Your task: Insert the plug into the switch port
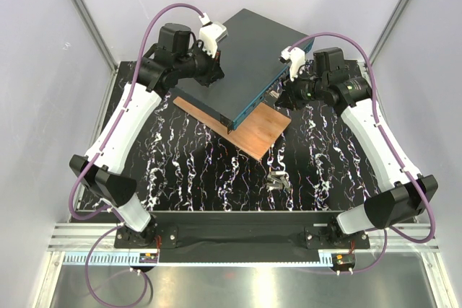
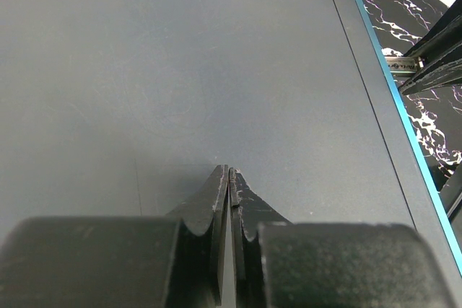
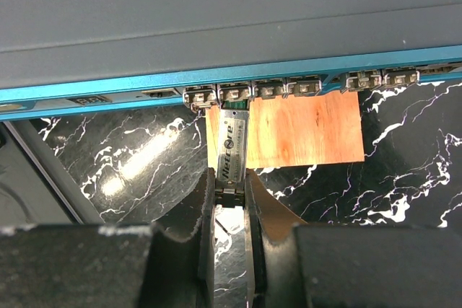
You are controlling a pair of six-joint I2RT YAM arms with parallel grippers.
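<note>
The switch (image 1: 249,52) lies askew at the back of the table, its dark top (image 2: 180,70) filling the left wrist view. My left gripper (image 2: 229,172) is shut and empty, its tips pressed on or just above that top near the switch's left side (image 1: 214,77). The teal front face (image 3: 108,93) carries a row of small ports. The plug (image 3: 233,142), a slim silver module with a printed label, points at the second port of that row, its front end at the port's mouth. My right gripper (image 3: 231,194) is shut on the plug's rear end (image 1: 277,97).
A thin brown wooden board (image 1: 254,133) lies under the switch's front corner and shows below the ports (image 3: 310,131). A small pile of metal parts (image 1: 279,180) sits on the black marbled mat (image 1: 195,171). White walls close in the back and sides.
</note>
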